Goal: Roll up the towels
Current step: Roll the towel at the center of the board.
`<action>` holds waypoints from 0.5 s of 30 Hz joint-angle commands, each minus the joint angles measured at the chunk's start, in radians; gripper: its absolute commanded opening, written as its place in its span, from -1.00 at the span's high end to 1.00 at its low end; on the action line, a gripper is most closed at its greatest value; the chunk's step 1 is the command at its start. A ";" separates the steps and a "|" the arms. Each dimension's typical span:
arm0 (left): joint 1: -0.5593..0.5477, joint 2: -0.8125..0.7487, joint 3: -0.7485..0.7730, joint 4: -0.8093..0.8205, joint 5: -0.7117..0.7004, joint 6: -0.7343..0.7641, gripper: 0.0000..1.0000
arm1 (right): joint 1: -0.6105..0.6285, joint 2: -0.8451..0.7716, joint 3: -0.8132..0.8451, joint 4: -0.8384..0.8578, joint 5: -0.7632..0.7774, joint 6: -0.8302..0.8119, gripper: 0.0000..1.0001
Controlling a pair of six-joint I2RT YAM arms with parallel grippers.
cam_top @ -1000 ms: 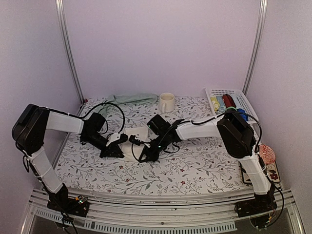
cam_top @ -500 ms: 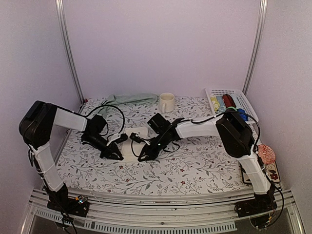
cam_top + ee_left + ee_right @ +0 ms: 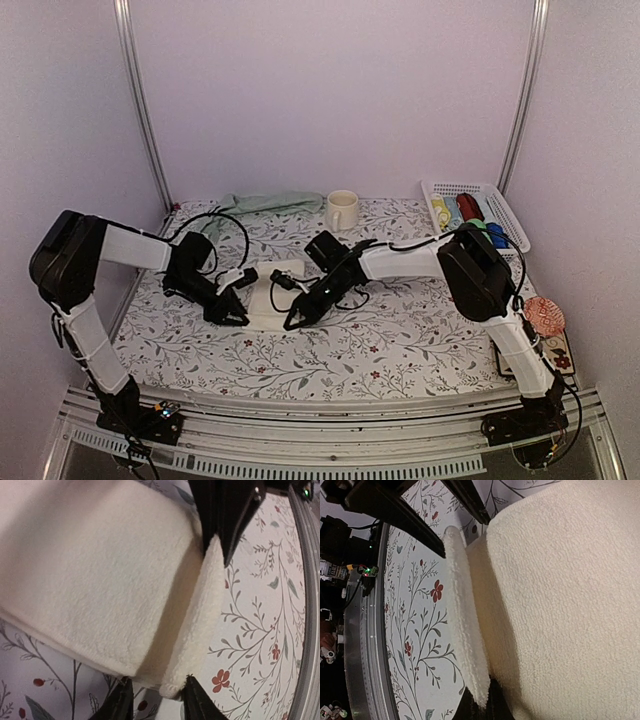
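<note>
The cream towel [image 3: 266, 298] lay flat in the middle of the desk [image 3: 400, 340], with its near edge turned up into a thin first fold. It looked soft, light and thick-piled. I judged it would sag and spring open wherever nothing pinned it, though the fuzzy pile should keep it from sliding in a pinch. To my mind the best hold was along that turned edge, one pinch near each end, so that the roll would start straight and not skew.

The right gripper [image 3: 480, 707] was closed on the lip of the fold. The left gripper [image 3: 157, 702] stood narrowly apart around the fold's other corner, with the cloth between its fingers but not clamped.

The green towel [image 3: 268, 202] lay bunched at the back of the desk near the mug [image 3: 341, 210], well apart and not yet rolled.
</note>
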 commanded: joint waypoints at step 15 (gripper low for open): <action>0.038 -0.563 -0.442 0.453 -0.109 0.473 -0.19 | -0.044 0.082 0.068 -0.126 -0.101 0.068 0.91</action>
